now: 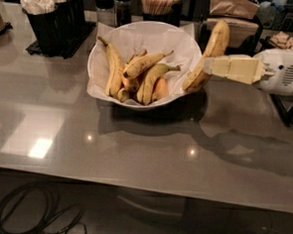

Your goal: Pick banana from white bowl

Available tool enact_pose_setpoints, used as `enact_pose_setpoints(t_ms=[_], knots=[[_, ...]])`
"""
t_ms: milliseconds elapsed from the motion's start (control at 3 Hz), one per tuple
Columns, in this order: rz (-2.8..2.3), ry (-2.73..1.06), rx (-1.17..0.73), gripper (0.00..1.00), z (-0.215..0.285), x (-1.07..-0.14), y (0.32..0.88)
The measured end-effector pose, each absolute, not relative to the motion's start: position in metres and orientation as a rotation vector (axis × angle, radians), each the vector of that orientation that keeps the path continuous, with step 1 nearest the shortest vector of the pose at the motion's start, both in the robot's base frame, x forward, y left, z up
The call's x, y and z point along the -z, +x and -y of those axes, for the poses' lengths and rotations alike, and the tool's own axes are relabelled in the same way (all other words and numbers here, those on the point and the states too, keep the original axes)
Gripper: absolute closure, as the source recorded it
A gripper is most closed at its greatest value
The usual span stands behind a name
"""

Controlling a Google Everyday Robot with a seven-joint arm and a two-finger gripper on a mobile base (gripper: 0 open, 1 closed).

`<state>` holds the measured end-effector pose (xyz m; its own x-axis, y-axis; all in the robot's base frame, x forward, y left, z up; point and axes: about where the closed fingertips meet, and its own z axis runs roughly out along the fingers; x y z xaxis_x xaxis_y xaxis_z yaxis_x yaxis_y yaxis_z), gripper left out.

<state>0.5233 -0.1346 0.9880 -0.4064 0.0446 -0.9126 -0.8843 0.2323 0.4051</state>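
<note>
My gripper (209, 66) reaches in from the right and is shut on the banana (208, 54), a large, thick, curved yellow one with brown speckles. I hold it upright in the air at the right rim of the white bowl (105, 54), clear of the fruit inside. The bowl is wide, paper-lined and stands at the back middle of the grey table (144, 148). It holds several other bananas: a slim long one (114, 67) on the left and shorter ones (151, 79) in the middle.
A black caddy of white cutlery (51, 11) stands at the back left. Shakers (113, 5) and a stirrer holder (157, 3) stand behind the bowl. A napkin dispenser (237, 17) is at the back right. Cables (31, 214) lie on the floor below.
</note>
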Motion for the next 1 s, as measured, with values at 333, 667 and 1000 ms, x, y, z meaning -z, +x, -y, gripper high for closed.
enact_pose_setpoints(t_ms=[333, 667, 1000], knots=[[-1.666, -0.695, -1.399, 1.00, 0.151, -0.974, 0.494], [-1.666, -0.695, -1.399, 1.00, 0.151, -0.974, 0.494], [-1.660, -0.736, -1.436, 1.00, 0.136, -0.978, 0.495]])
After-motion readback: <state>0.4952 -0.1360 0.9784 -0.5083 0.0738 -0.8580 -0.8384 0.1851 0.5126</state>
